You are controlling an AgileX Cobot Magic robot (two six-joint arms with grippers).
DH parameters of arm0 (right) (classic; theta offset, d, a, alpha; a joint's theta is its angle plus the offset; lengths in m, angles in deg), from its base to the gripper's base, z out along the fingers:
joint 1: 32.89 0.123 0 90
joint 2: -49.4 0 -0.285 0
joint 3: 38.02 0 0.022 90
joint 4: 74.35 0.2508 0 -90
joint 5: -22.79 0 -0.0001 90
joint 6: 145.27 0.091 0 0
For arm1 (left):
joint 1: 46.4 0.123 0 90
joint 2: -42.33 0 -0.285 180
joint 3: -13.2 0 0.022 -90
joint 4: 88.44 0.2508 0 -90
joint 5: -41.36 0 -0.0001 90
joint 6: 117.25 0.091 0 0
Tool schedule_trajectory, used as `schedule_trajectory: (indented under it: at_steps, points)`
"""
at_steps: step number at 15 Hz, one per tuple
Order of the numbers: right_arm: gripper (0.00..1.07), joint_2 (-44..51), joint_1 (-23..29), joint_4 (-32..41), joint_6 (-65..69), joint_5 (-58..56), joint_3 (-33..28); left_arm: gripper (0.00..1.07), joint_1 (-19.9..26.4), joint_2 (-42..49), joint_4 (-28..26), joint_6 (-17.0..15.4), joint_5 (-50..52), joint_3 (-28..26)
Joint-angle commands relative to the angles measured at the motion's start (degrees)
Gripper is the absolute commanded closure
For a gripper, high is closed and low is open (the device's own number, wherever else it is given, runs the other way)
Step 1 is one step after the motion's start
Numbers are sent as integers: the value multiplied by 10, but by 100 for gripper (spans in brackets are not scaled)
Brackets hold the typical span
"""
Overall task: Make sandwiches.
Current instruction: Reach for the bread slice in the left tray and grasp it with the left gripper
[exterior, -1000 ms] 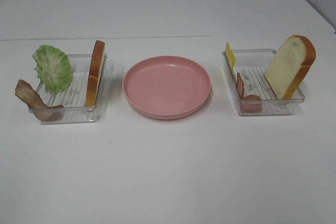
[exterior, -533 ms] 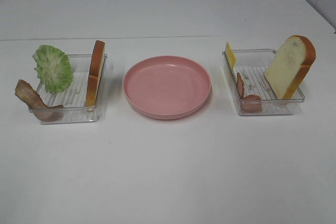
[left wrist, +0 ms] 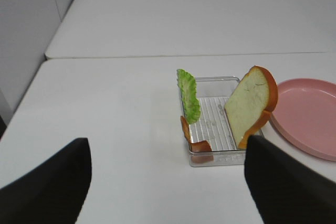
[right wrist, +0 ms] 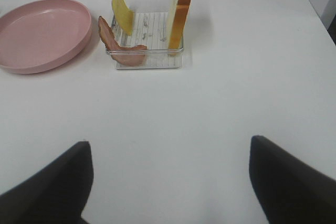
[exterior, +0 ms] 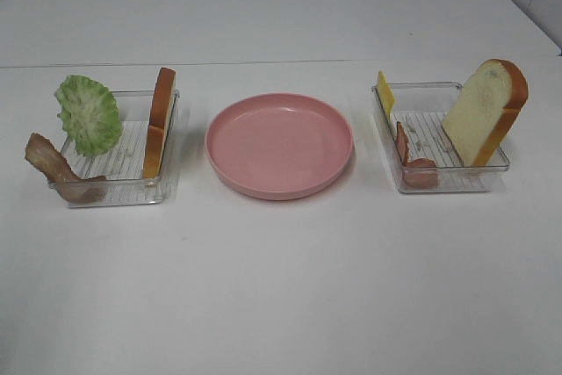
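Shows left bread slice leaning on inner edge of left tray, right bread slice against outer edge of right tray, nothing stacked. Finds left gripper and right gripper spread wide, empty. Probably light, squashy foam; pinch across crust.

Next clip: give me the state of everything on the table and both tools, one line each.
Plate: empty
Left tray: holds three pieces
Lettuce: upright, at left wall
Left bacon: draped over front corner
Left bread: on edge, at right wall
Right tray: holds three pieces
Cheese: upright, at left wall
Right bacon: slumped in front corner
Right bread: upright, leaning, at right wall
Left tool: open, empty
Right tool: open, empty
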Motion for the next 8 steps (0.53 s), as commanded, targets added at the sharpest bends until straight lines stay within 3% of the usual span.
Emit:
schedule_trajectory:
  at_steps: [1, 5, 8]
  points:
    - [30, 4, -4, -1, 3, 6, -1, 31, -3, -155, -57, 1, 40, -37]
    - [30, 4, -4, -1, 3, 6, -1, 31, -3, -362, -116, 74, -10, -170]
    - [30, 4, -4, -1, 3, 6, -1, 31, -4, -511, -154, 89, -100, -294]
